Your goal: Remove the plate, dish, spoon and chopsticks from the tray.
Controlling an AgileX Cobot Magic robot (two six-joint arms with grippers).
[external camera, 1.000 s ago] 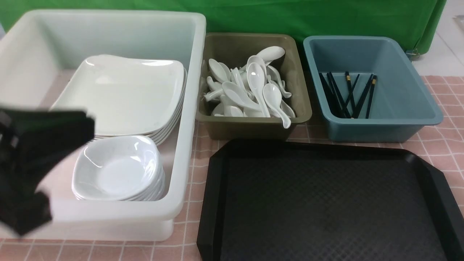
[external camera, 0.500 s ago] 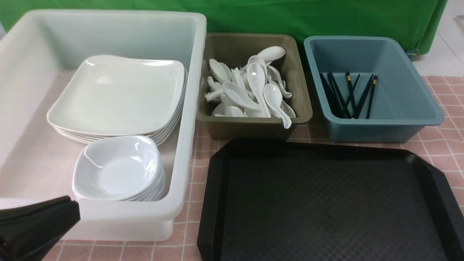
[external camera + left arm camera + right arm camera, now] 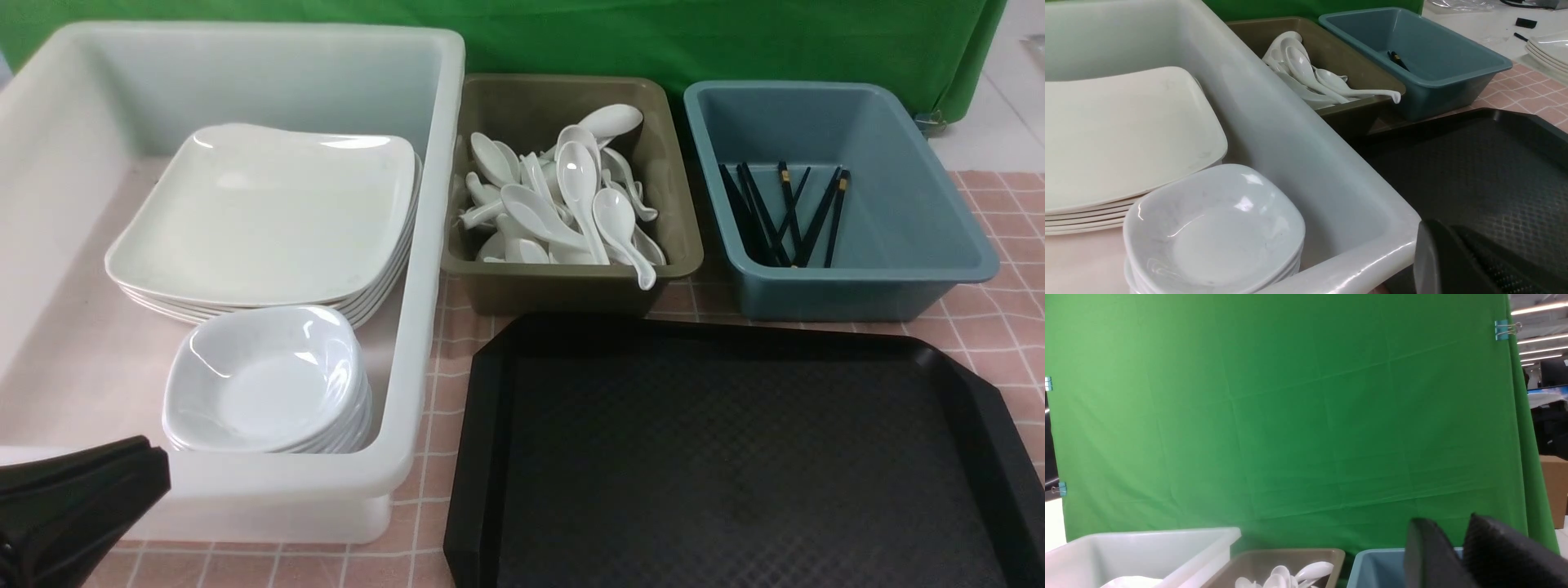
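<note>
Tray point(image 3: 735, 465) bare. Left gripper point(image 3: 77, 498) beside white tub point(image 3: 269, 490), fingers together, empty. Right gripper point(image 3: 1466, 555) raised, part open, empty.

The left tool point(image 3: 77, 498) has dropped low before the white tub point(image 3: 269, 490).

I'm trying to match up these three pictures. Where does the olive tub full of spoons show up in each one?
Front view: the olive tub sits at upper centre, between the white tub and the blue tub.
Left wrist view: the olive tub is at upper centre, beyond the white tub's wall.
Right wrist view: its upper part and some spoons show at the bottom edge.
Shared landmark: the blue tub beside it.
</note>
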